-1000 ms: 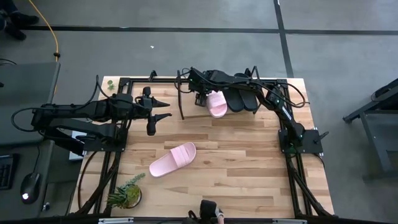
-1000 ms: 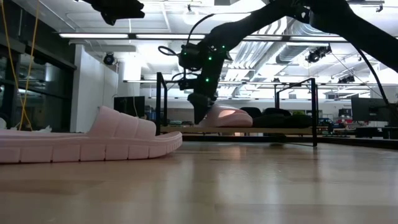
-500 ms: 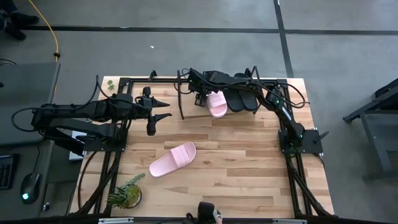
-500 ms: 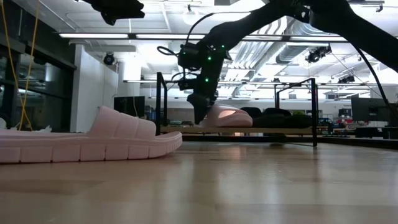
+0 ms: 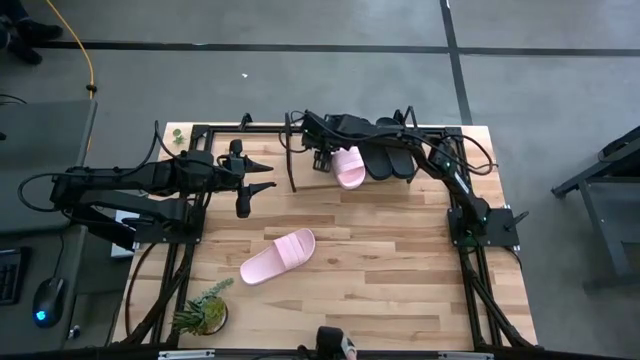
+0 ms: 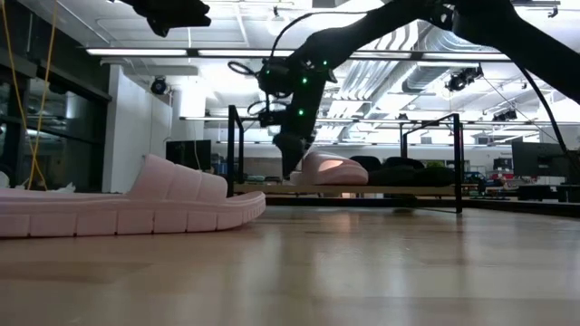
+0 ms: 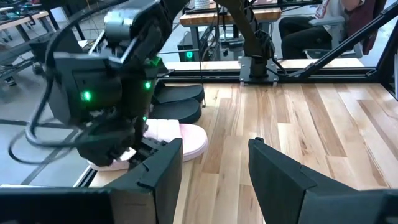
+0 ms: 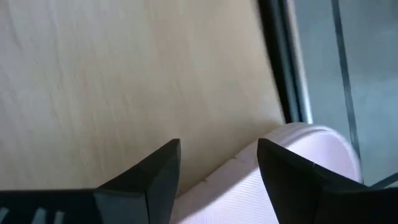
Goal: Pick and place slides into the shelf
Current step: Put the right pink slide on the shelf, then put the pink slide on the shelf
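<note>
High view: our right gripper (image 5: 322,158) sits at the shelf (image 5: 291,150), fingers released beside the pink slide (image 5: 348,167) set there | we should lift clear without nudging it | second pink slide (image 5: 277,256) waits mid-bench | left gripper (image 5: 258,178) idle, fingers apart.

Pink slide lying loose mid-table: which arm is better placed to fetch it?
Left, probably. The left hand hangs open nearer the loose pink slide; the right hand is open at the shelf.

grey floor (image 5: 300,70), lit ceiling strips (image 6: 145,52).
</note>
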Controlling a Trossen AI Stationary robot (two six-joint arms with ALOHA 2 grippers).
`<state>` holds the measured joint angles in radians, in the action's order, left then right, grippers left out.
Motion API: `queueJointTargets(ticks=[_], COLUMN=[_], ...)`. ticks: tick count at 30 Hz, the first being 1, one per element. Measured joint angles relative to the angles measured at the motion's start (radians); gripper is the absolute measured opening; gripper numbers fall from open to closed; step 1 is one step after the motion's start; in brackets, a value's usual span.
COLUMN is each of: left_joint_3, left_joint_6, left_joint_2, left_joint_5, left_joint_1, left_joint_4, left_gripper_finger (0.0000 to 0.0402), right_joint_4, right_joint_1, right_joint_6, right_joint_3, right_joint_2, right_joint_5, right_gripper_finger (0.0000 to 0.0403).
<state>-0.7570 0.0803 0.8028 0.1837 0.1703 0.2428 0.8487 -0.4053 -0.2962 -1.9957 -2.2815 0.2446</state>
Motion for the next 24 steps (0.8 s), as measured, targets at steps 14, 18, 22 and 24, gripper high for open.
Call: queueJointTargets(ticks=[14, 18, 22, 24], left_joint_3=[0.000, 0.000, 0.000, 0.000], left_joint_6=[0.002, 0.002, 0.002, 0.001], left_joint_2=[0.000, 0.000, 0.000, 0.000], left_joint_5=[0.033, 0.081, 0.090, 0.090], left_joint_1=[0.000, 0.000, 0.000, 0.000], left_joint_4=[0.017, 0.024, 0.023, 0.024], left_gripper_finger=[0.0168, 0.0168, 0.0168, 0.0168], right_joint_4=[0.108, 0.229, 0.325, 0.351], right_joint_1=[0.037, 0.061, 0.094, 0.113], right_joint_6=[0.015, 0.083, 0.166, 0.205], right_joint_3=[-0.008, -0.078, -0.145, -0.180], right_joint_2=[0.100, 0.101, 0.102, 0.103], right_joint_5=[-0.008, -0.006, -0.009, -0.013], right_gripper_finger=[0.0204, 0.0204, 0.0204, 0.0204])
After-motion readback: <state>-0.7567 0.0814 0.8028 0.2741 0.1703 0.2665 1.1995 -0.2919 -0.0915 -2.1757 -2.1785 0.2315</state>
